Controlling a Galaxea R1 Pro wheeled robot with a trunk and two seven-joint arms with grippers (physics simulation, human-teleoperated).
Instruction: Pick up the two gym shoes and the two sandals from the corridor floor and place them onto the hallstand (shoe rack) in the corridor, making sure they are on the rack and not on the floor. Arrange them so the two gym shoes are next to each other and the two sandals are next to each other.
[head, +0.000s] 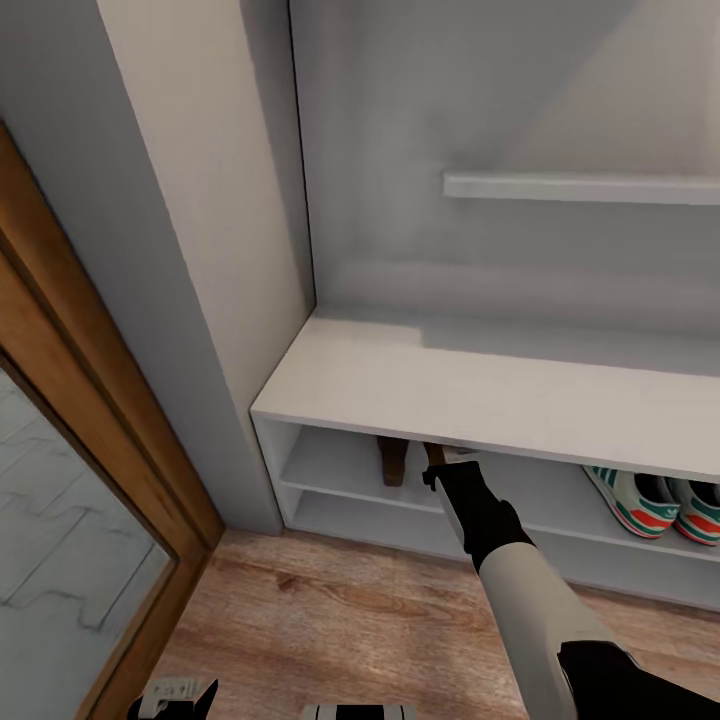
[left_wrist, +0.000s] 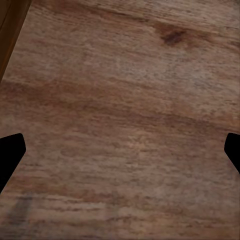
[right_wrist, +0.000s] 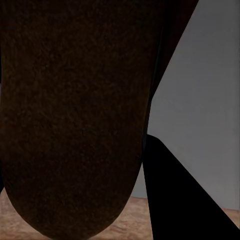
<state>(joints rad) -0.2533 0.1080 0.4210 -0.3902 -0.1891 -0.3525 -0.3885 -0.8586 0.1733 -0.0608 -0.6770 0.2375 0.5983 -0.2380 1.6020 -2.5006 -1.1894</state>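
The hallstand is a white bench with two open tiers under its top. On the upper tier at the right, the two gym shoes stand side by side, cream with green stripes and red patches. One brown sandal rests on the same tier further left. My right gripper reaches into that tier just right of it, its tips hidden under the bench top. The right wrist view shows a second sandal's dark sole held against a black finger. My left gripper hangs open over the corridor floor.
A wood-framed glass door stands at the left, with grey paving behind the glass. A white wall shelf hangs above the bench. Wood-plank floor runs in front of the rack. The left gripper sits at the head view's lower edge.
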